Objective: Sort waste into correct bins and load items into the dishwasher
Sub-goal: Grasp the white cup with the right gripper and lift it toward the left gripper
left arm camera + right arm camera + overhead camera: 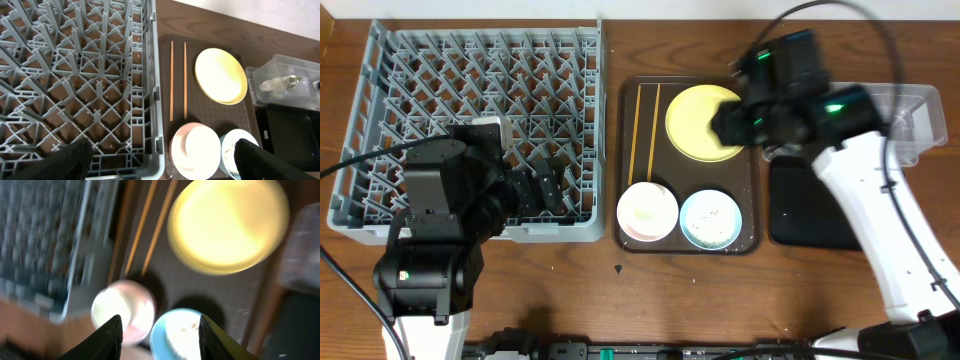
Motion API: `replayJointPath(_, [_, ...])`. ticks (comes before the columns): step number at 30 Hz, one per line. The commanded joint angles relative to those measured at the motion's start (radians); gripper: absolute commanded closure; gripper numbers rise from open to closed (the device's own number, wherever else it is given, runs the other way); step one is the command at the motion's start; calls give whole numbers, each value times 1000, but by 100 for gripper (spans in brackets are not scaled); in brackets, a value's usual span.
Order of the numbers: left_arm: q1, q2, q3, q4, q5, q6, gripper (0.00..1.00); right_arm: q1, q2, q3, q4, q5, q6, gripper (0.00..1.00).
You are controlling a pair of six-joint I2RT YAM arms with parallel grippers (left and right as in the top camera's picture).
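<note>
The grey dish rack (470, 120) stands at the left. On the brown serving tray (752, 165) lie two chopsticks (648, 130), a yellow plate (700, 122), a white bowl (647, 212) and a light blue bowl (710, 218) holding food scraps (227, 150). A smaller white round thing, perhaps the cup, sits inside the white bowl (196, 150). My left gripper (162, 162) is open and empty over the rack's front right corner. My right gripper (161, 340) is open and empty above the tray, over the yellow plate. The tissue (275, 85) lies in the clear tub (920, 120).
The black tray (810, 205) sits right of the serving tray, in front of the clear tub. Something greenish lies in the tub beside the tissue. The right wrist view is motion-blurred. Bare wooden table runs along the front edge.
</note>
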Motion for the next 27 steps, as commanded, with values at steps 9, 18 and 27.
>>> replayJointPath(9, [-2, -2, 26, 0, 13, 13, 9, 256, 3, -128, -12, 18, -87, 50])
replayJointPath(18, [-2, -2, 26, -34, 13, 13, 9, 307, 33, -429, 390, 145, 44, 53])
replayJointPath(27, [-2, -2, 26, -29, 71, 12, 9, 310, 148, -466, 447, 117, 48, 83])
